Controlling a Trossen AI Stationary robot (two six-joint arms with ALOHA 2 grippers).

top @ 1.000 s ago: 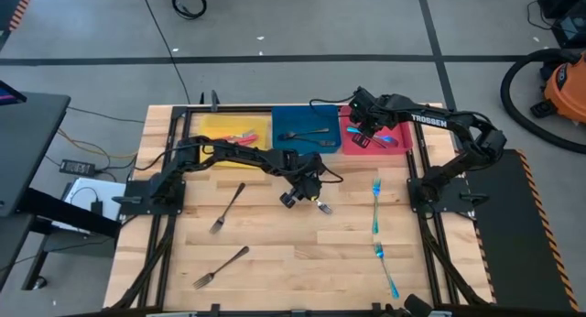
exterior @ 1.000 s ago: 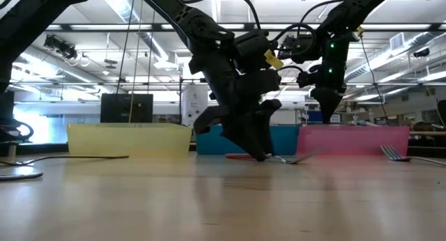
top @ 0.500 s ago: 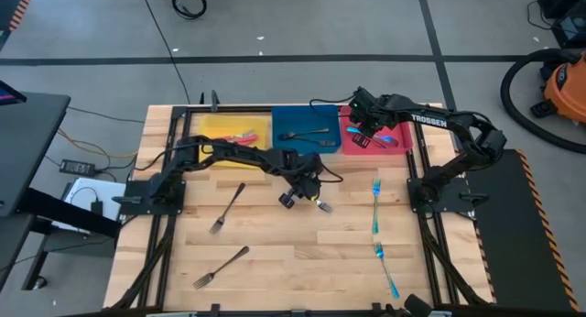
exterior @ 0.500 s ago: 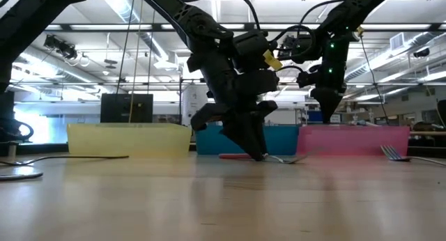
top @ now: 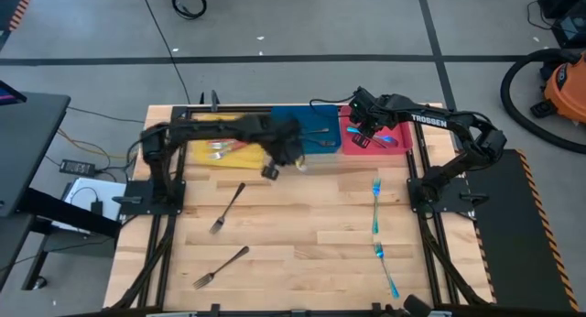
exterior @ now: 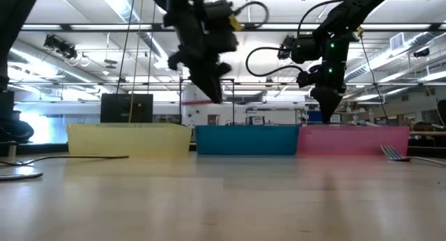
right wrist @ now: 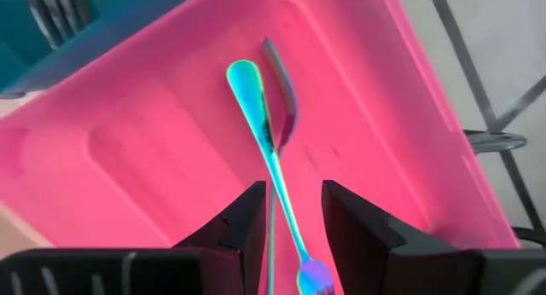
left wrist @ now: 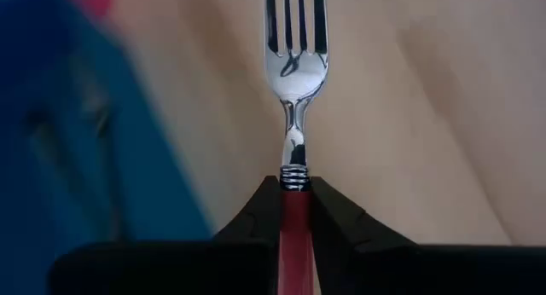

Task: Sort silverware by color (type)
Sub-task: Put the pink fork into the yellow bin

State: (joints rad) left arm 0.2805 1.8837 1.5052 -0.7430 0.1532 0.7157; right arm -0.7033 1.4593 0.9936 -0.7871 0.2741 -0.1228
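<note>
The left gripper (left wrist: 294,205) is clamped on a red-handled fork (left wrist: 294,90), the handle pinched between its two fingers and the bright tines reaching well past the fingertips. It hangs in the air near the front edge of the blue bin (top: 307,129), beside the yellow bin (top: 224,134), where other red-handled pieces already lie. The right gripper (right wrist: 290,214) hovers above the pink bin (right wrist: 136,159) with its fingers apart and nothing between them; an iridescent teal utensil (right wrist: 260,133) lies on the bin floor just ahead of its fingertips.

The grip sits at the front of the handle, so the fork could swing or slip if the arm moves sharply, and a release over the blue bin's rim instead of the yellow one would mis-sort the fork.

The left arm is smeared by motion from above, so the fork's exact place over the bins cannot be told. How much handle is behind the fingers is hidden. Loose grey forks (top: 226,207) and teal forks (top: 375,207) lie on the table, well apart from both grippers
</note>
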